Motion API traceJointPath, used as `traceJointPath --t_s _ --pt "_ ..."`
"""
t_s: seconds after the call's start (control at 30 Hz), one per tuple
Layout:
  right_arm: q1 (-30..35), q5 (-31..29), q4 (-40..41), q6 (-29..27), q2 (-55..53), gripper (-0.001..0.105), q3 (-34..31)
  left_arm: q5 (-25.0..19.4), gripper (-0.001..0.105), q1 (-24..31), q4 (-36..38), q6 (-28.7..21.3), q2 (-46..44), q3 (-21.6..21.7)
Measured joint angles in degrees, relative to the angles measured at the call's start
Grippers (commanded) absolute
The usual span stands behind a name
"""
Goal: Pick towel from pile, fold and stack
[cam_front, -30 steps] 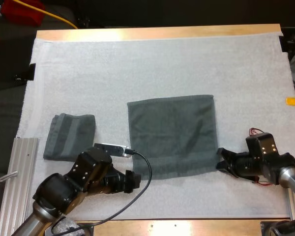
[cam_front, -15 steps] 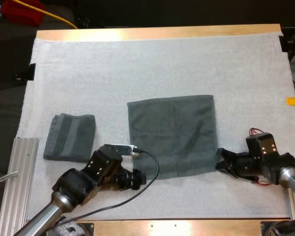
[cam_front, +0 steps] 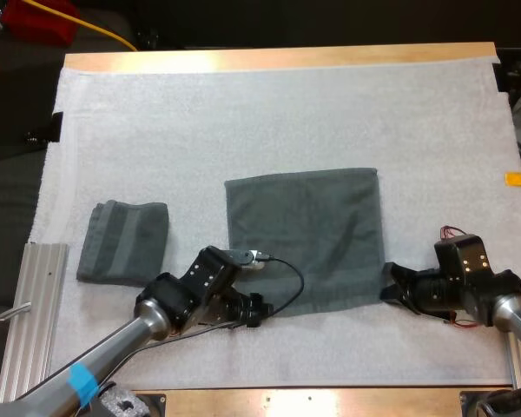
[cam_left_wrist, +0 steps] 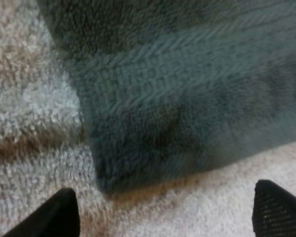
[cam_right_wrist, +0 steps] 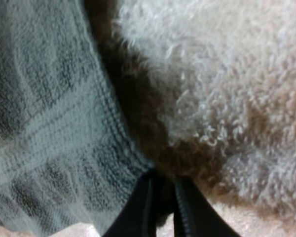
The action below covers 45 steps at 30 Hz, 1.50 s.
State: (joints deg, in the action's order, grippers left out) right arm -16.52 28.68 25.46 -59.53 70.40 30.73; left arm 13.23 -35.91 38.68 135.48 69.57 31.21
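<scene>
Wooden table (cam_front: 286, 59) covered by a white mat (cam_front: 286, 113), seen from behind both arms, items read L to R. A metal rail (cam_front: 35, 295) lies along the mat's L edge, well to the outer side of the L gripper (cam_front: 253, 310). A folded towel (cam_front: 123, 241) sits flat and squared up, beside and slightly beyond that gripper, apart from it. L gripper is low over the mat with its fingers (cam_left_wrist: 64, 215) spread wide and nothing between them. Just ahead of them, nearer the L finger than the R, lies the near-L corner of the spread towel (cam_front: 304, 234), not yet touched. This towel lies flat, a single rectangle w/ few creases, between the two grippers. R gripper (cam_front: 389, 292) is at the towel's near-R corner. Its fingers (cam_right_wrist: 140, 207) are drawn almost together, w/ the hem running right into their tips, so it reads as pinched on that corner.

Progress (judgement): one towel looks folded and set down as the base of the stack. The second is laid out, w/ one corner held and the other only lined up. Remaining: L gripper closes on its corner, the fold(s) are made, and the towel is placed on the folded one. No pile of further towels lies on the mat.
</scene>
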Motion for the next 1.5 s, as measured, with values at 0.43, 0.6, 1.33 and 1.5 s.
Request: traceJointPath --t_s 0.43,0.6,1.33,1.5 --pt "0.0 0.2 0.0 -0.3 0.0 0.001 0.0 10.5 0.070 7.6 -5.0 -4.8 6.8 0.0" --pt "0.0 0.2 0.0 -0.3 0.0 0.001 0.0 15.1 0.069 7.8 -7.4 -6.2 8.2 0.0" --pt "0.0 0.4 0.0 -0.3 0.0 0.001 0.0 16.3 0.056 7.9 -7.1 -8.2 9.1 0.2" --pt "0.0 0.5 0.0 -0.3 0.0 0.001 0.0 16.1 0.056 7.9 -6.1 -9.7 9.4 0.2"
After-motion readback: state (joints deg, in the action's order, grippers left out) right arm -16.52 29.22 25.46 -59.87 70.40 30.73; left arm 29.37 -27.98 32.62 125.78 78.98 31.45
